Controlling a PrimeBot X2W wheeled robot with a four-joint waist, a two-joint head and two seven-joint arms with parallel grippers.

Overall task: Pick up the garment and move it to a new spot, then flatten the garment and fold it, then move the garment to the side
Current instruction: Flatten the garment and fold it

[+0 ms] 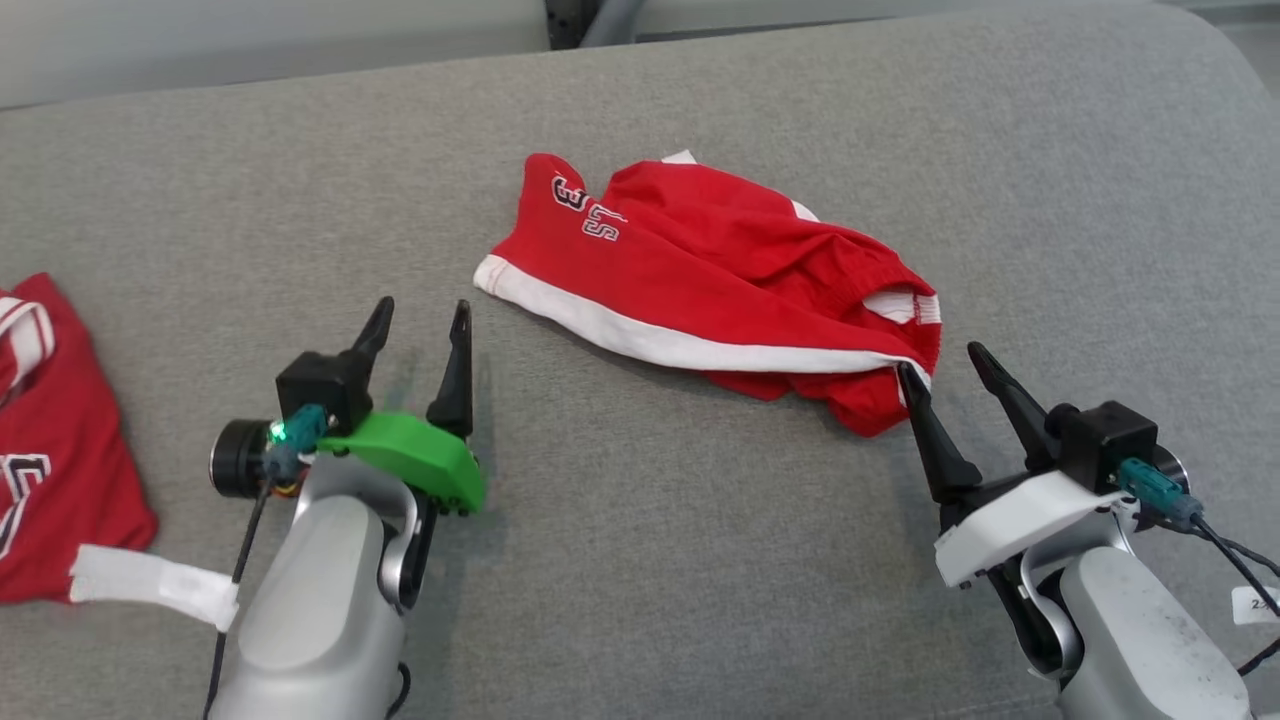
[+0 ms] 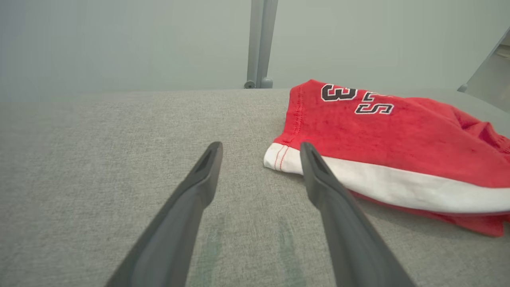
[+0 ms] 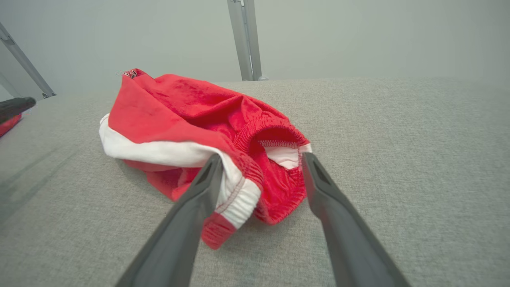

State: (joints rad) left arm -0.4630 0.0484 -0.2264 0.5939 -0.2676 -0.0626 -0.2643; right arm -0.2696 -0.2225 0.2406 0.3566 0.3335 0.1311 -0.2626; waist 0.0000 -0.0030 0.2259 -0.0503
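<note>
A red garment point(image 1: 720, 280) with white trim and dark lettering lies crumpled on the grey padded surface, mid-table. In the right wrist view its waistband end point(image 3: 255, 167) lies between the spread fingers of my right gripper point(image 3: 261, 163), which is open and grips nothing. From the head view the right gripper point(image 1: 940, 360) sits at the garment's near right corner. My left gripper point(image 1: 420, 315) is open, a little short of the garment's white-hemmed left corner point(image 2: 279, 157), and its fingers point(image 2: 207, 167) hold nothing.
A second red garment point(image 1: 50, 440) with white trim lies at the left edge of the grey surface point(image 1: 640, 560). A grey metal post point(image 2: 259, 44) stands beyond the far edge. A white tag point(image 1: 1255, 605) lies at the right edge.
</note>
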